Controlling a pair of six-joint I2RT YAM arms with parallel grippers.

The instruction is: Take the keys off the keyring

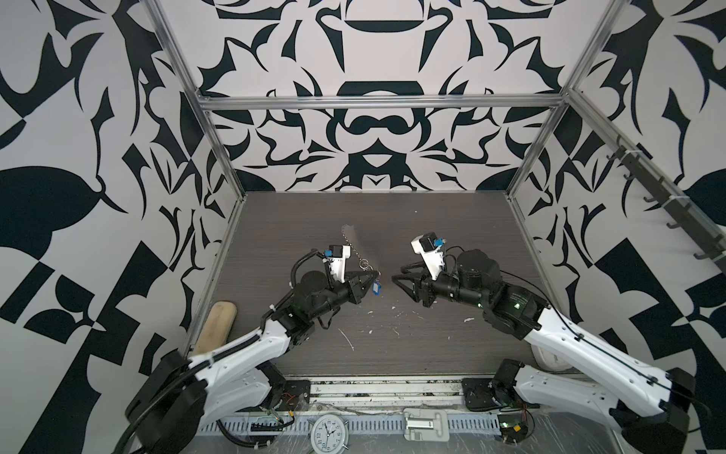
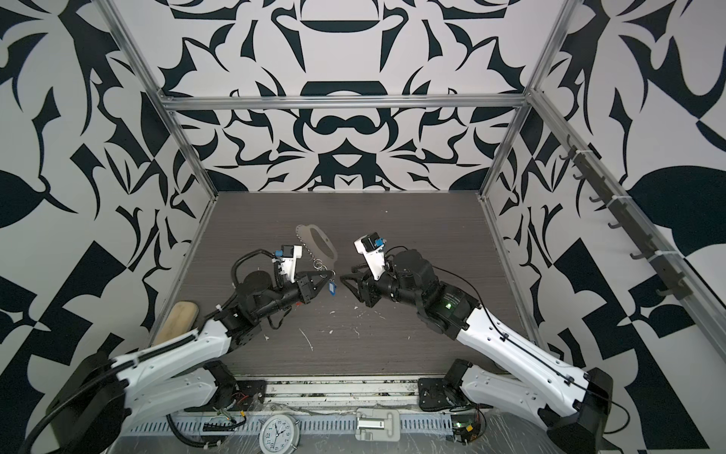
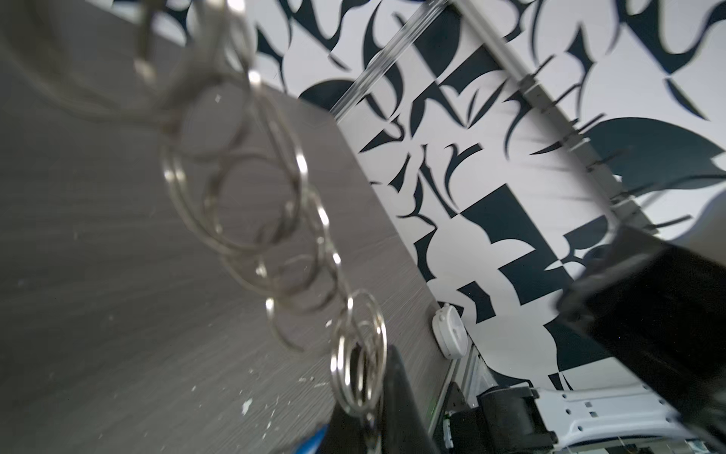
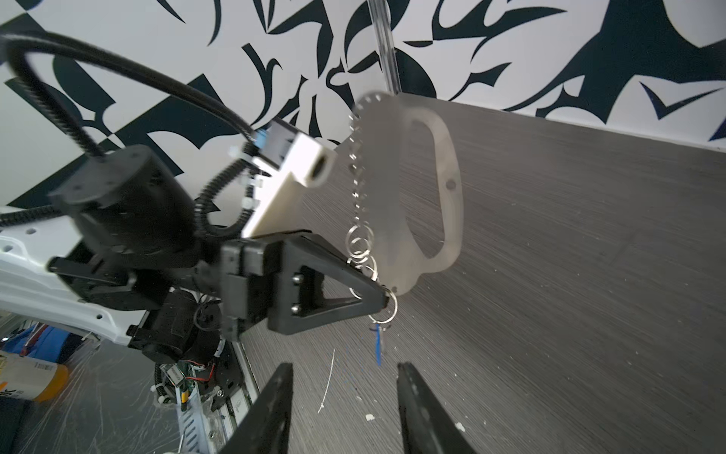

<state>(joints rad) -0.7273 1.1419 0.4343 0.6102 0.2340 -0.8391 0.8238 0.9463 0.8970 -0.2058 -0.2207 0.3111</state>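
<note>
Keyring [image 4: 385,177] in left fingers [image 4: 326,255], right fingers [image 4: 275,408] apart

The keyring [image 4: 383,177] is rendered in bright, shiny silver. On the keys [image 1: 376,289] a blue tag is shown. The surface [image 1: 432,346] is finished in dark grey woodgrain, flecked with white. The walls [image 1: 373,157] are covered in a white-and-navy abstract pattern.

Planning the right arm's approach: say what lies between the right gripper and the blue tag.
Nothing; both top views show only bare table between the right gripper and the blue tag.
</note>
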